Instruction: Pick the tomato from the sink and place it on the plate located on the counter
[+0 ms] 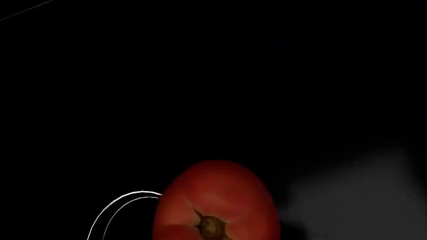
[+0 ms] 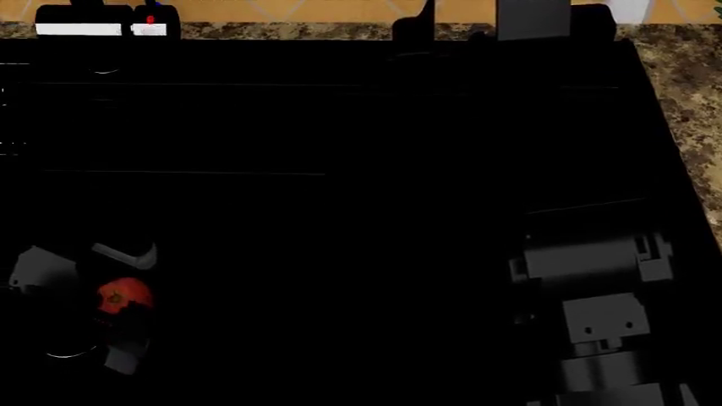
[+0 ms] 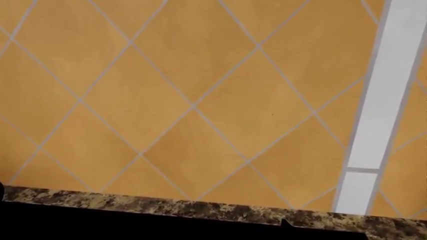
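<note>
The tomato (image 2: 123, 294) lies low in the black sink (image 2: 338, 169), between the left gripper (image 2: 118, 309) fingers; whether they grip it I cannot tell. The right gripper is seen at the right. No plate shows; lifting and placing on the counter (image 2: 688, 101) remain.
</note>
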Controlling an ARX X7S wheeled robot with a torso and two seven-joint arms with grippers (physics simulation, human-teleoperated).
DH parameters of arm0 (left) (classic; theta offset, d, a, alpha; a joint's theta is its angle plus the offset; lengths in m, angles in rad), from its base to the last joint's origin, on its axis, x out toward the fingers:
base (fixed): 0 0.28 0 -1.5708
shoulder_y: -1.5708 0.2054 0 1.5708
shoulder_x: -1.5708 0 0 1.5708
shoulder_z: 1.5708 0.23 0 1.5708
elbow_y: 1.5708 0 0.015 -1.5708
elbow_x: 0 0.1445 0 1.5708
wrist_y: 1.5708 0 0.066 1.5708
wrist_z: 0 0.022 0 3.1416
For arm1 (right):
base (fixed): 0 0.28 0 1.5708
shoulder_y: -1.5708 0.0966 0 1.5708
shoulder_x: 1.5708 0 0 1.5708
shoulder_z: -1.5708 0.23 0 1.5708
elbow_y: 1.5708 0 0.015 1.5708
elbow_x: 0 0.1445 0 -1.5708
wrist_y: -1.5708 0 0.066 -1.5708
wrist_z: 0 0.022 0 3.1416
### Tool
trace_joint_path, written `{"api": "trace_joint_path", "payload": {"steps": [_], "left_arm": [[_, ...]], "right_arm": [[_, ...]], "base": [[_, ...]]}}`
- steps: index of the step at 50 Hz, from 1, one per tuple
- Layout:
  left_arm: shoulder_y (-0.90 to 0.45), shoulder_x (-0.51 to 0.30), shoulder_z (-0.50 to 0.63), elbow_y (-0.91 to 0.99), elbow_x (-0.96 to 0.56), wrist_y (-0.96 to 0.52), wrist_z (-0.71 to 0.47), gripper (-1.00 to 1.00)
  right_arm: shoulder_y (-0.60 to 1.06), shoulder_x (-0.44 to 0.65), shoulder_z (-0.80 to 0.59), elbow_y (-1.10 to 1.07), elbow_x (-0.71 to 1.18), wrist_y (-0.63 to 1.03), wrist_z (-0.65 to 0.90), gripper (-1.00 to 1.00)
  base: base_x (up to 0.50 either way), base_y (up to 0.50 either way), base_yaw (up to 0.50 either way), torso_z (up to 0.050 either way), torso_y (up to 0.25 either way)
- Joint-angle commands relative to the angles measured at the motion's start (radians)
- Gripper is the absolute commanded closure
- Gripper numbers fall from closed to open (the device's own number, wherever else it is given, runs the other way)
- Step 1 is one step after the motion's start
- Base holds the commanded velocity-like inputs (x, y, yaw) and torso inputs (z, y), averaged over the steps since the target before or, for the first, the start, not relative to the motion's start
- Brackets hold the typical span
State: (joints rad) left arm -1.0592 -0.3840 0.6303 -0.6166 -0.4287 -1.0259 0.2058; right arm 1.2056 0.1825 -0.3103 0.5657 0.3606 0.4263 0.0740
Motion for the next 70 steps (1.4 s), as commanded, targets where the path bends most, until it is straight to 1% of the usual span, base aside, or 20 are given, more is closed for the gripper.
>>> {"api": "trace_joint_path", "payload": {"steps": [1, 6, 12, 14, 15, 16, 18, 19, 20, 28, 31, 37, 41, 46, 62, 70], "left_arm": [[0.005, 0.004, 0.001, -0.01, -0.01, 0.016, 0.0, 1.0], [0.006, 0.004, 0.003, -0.016, -0.009, 0.029, 0.005, 1.0], [0.025, -0.047, -0.054, 0.175, -0.06, -0.076, -0.049, 1.0], [0.015, -0.047, -0.059, 0.165, -0.058, -0.054, -0.042, 1.0], [0.022, -0.062, -0.086, 0.241, -0.082, -0.101, -0.067, 1.0], [0.023, -0.067, -0.099, 0.273, -0.093, -0.12, -0.077, 1.0], [0.015, -0.063, -0.093, 0.235, -0.079, -0.068, -0.06, 1.0], [0.023, -0.077, -0.123, 0.317, -0.106, -0.122, -0.088, 1.0], [0.026, -0.081, -0.14, 0.346, -0.116, -0.134, -0.101, 1.0], [0.037, -0.074, -0.221, 0.372, -0.138, -0.067, -0.125, 1.0], [0.051, -0.07, -0.271, 0.433, -0.162, -0.061, -0.157, 1.0], [0.062, -0.048, -0.352, 0.473, -0.183, -0.012, -0.2, 1.0], [0.066, -0.039, -0.364, 0.489, -0.184, 0.012, -0.209, 1.0], [0.077, -0.022, -0.382, 0.479, -0.169, 0.094, -0.21, 1.0], [0.099, -0.026, -0.359, 0.484, -0.158, 0.106, -0.21, 1.0], [0.105, -0.027, -0.355, 0.491, -0.166, 0.088, -0.215, 1.0]], "right_arm": [[-0.001, 0.007, 0.0, -0.016, 0.007, 0.009, 0.006, -1.0], [-0.006, 0.009, -0.001, -0.025, 0.01, 0.012, 0.008, -1.0], [-0.009, 0.011, -0.001, -0.042, 0.016, 0.023, 0.013, -1.0], [-0.011, 0.012, -0.001, -0.041, 0.016, 0.02, 0.013, -1.0], [-0.012, 0.013, 0.0, -0.044, 0.017, 0.021, 0.014, -1.0], [-0.011, 0.012, 0.0, -0.041, 0.018, 0.02, 0.014, -1.0], [-0.013, 0.012, -0.001, -0.038, 0.017, 0.016, 0.014, -1.0], [-0.015, 0.013, 0.0, -0.044, 0.019, 0.018, 0.016, -1.0], [-0.013, 0.012, -0.001, -0.041, 0.019, 0.018, 0.015, -1.0], [-0.018, 0.017, -0.001, -0.059, 0.024, 0.025, 0.021, -1.0], [-0.023, 0.017, -0.001, -0.069, 0.027, 0.03, 0.026, -1.0], [-0.026, 0.017, -0.002, -0.081, 0.031, 0.035, 0.03, -1.0], [-0.029, 0.017, -0.002, -0.086, 0.034, 0.037, 0.032, -1.0], [-0.029, 0.018, -0.003, -0.081, 0.035, 0.033, 0.032, -1.0], [-0.04, 0.028, -0.001, -0.111, 0.046, 0.047, 0.044, -1.0], [-0.046, 0.032, 0.0, -0.12, 0.05, 0.049, 0.048, -1.0]], "base": [[0.0, 0.0, 0.0, 0.0, 0.0], [0.0, 0.0, 0.0, 0.0, 0.0], [0.0, 0.0, 0.0, 0.0, 0.0], [0.0, 0.0, 0.0, 0.0, 0.0], [0.0, 0.0, 0.0, 0.0, 0.0], [0.0, 0.0, 0.0, 0.0, 0.0], [0.0, 0.0, 0.0, 0.0, 0.0], [0.0, 0.0, 0.0, 0.0, 0.0], [0.0, 0.0, 0.0, 0.0, 0.0], [0.0, 0.0, 0.0, 0.0, 0.0], [0.0, 0.0, 0.0, 0.0, 0.0], [0.0, 0.0, 0.0, 0.0, 0.0], [0.0, 0.0, 0.0, 0.0, 0.0], [0.0, 0.0, 0.0, 0.0, 0.0], [0.0, 0.0, 0.0, 0.0, 0.0], [0.0, 0.0, 0.0, 0.0, 0.236]]}}
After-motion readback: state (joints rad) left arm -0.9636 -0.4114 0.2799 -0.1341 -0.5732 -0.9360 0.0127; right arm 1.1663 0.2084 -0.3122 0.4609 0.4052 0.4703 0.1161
